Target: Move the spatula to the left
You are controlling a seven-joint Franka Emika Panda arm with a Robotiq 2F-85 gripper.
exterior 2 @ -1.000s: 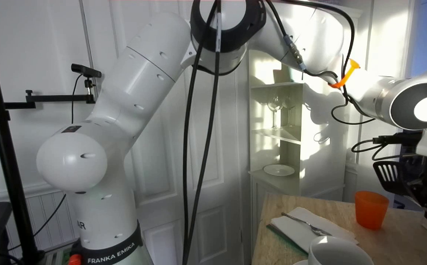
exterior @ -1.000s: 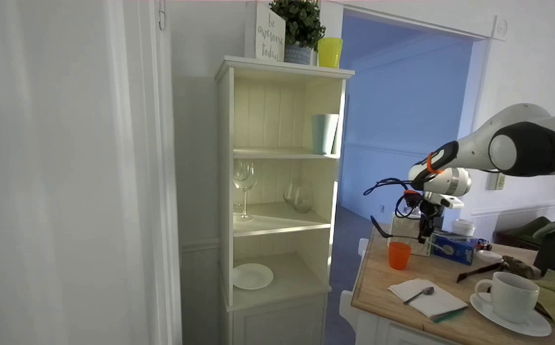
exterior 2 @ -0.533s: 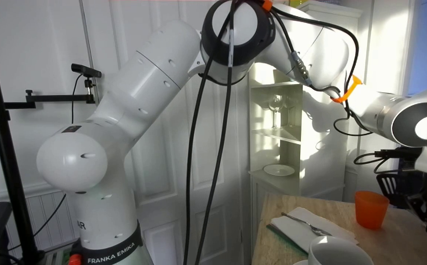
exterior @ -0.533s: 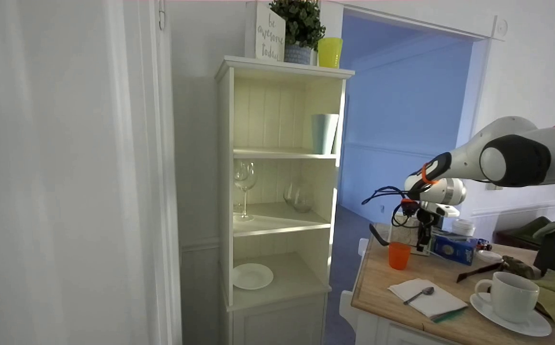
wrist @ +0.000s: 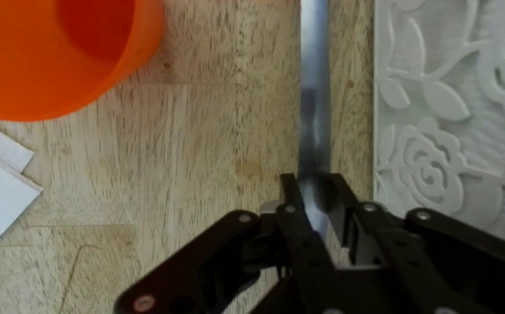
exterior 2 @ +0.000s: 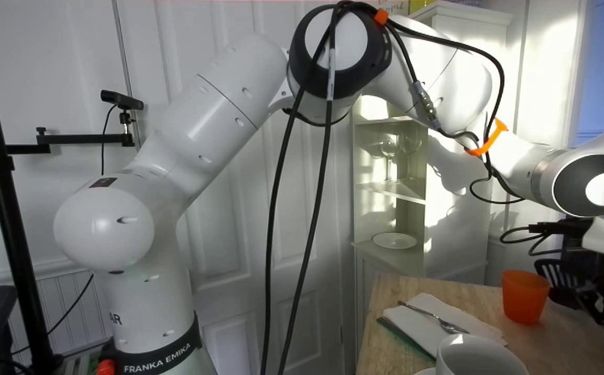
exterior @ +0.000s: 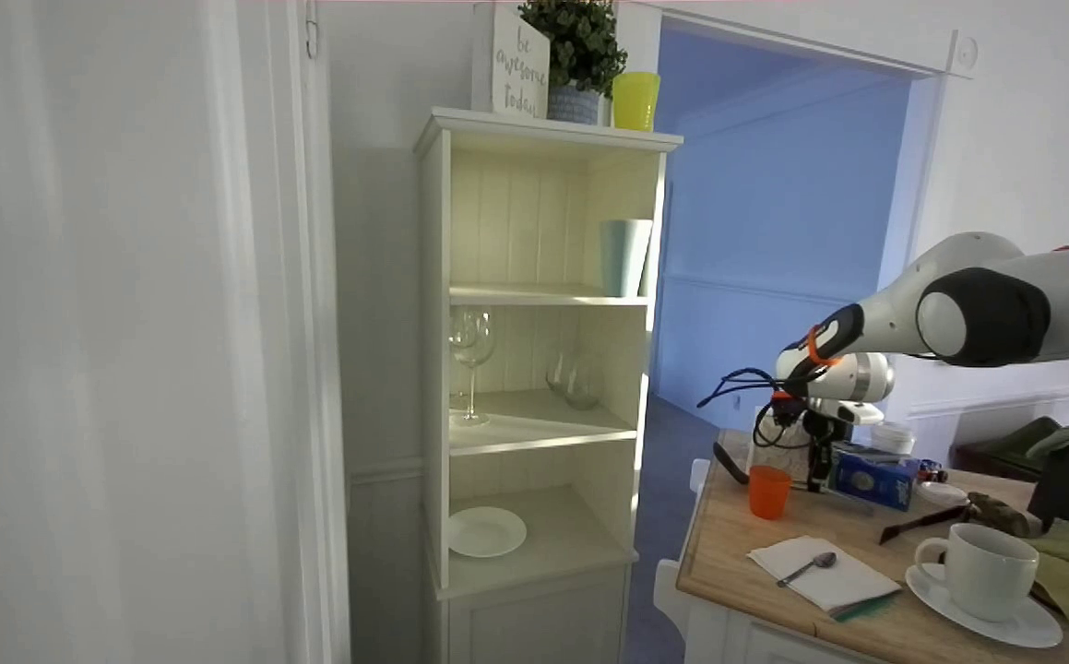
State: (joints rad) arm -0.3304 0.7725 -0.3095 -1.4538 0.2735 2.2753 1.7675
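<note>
Over a wooden surface (wrist: 191, 165) near an orange cup (exterior 2: 525, 298), my pincer (wrist: 310, 178) pinches the spatula (wrist: 314, 96), probably for set-down; next I should gently release it.

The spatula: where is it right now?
In the wrist view, the spatula is in the gripper, between the orange cup at left and a rose-patterned panel at right. In an exterior view, its slotted head shows behind the cup.

I'd call this a home: a white cabinet (exterior: 525, 355) holds wine glasses (exterior: 472, 343) and a plate (exterior: 486, 532), a potted plant (exterior: 575, 46) and "be awesome today" sign (exterior: 521, 69) top it, and a cup (exterior: 988, 570) sits on a saucer (exterior: 1039, 629) near the edge of the desk (exterior: 838, 526).
</note>
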